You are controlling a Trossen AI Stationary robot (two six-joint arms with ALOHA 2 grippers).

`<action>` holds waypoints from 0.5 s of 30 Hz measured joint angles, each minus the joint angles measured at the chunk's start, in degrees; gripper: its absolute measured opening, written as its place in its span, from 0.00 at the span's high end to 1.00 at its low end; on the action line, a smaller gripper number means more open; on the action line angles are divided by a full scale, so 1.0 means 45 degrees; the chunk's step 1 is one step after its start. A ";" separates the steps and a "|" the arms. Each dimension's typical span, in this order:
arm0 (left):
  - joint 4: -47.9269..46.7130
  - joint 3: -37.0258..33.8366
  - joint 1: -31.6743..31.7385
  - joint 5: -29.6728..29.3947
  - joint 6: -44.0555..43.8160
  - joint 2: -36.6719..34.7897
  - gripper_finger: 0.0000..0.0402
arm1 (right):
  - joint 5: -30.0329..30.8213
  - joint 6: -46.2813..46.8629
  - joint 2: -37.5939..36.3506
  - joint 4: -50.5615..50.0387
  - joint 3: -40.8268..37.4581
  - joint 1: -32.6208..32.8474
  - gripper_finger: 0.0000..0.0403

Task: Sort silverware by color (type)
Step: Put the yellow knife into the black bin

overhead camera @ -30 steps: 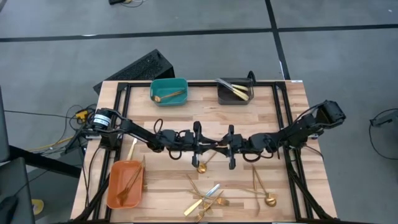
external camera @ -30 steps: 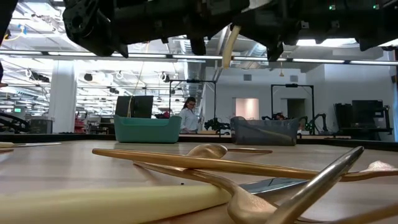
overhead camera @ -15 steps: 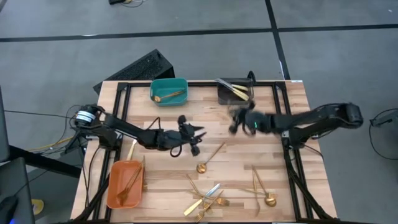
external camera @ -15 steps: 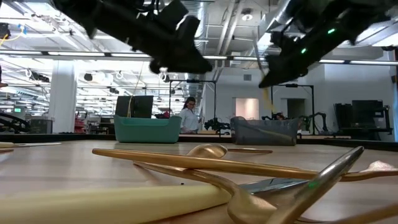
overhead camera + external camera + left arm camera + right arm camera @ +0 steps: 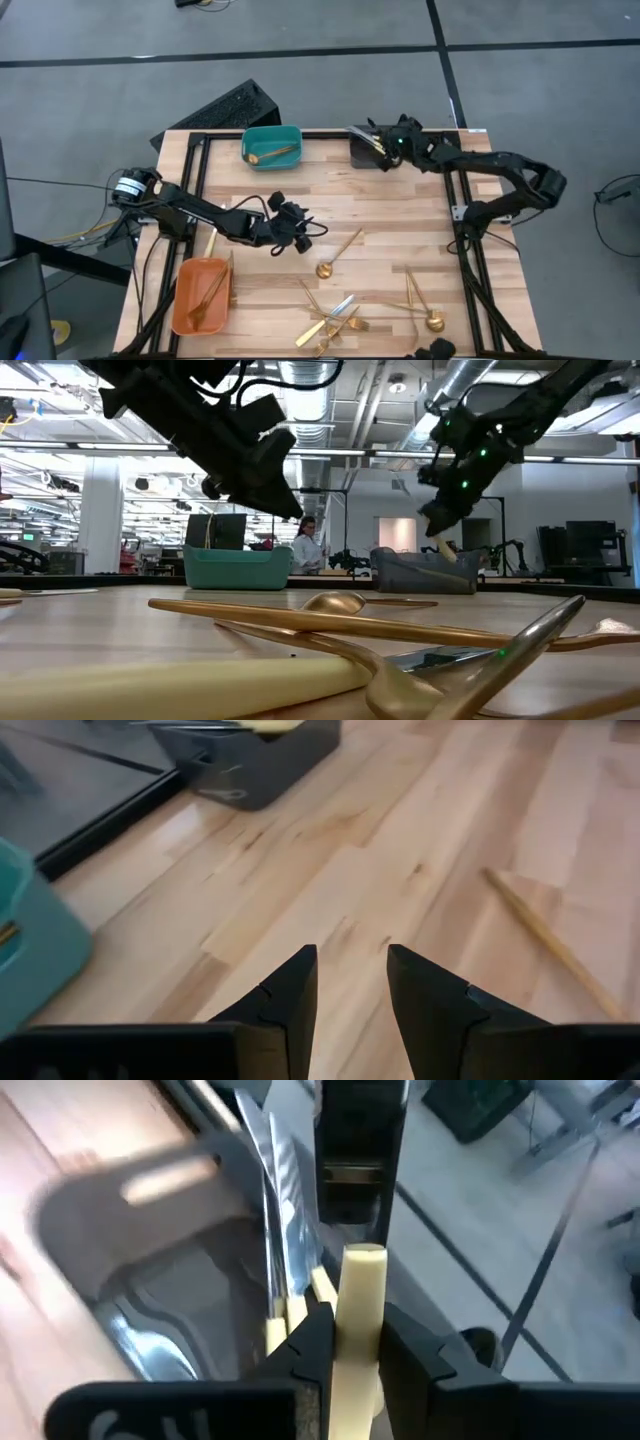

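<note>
Two pincers: right [image 5: 348, 1342] grips a half-hidden knife [image 5: 358, 1320]; left [image 5: 348, 982] narrowly parted, empty.

No text, label, brand, number or sign can be read in any of the views. The one candidate is a set of pale marks on the housing of the right end effector [image 5: 348, 1342], seen in the right wrist view, and those are cut off by the picture's edge and too blurred to make out.
</note>
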 joint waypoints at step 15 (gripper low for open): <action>-0.5514 0.0000 -0.0123 -0.0894 -0.2924 -0.1410 0.72 | 0.0790 0.3042 -0.0235 -0.0303 0.0019 0.1047 0.33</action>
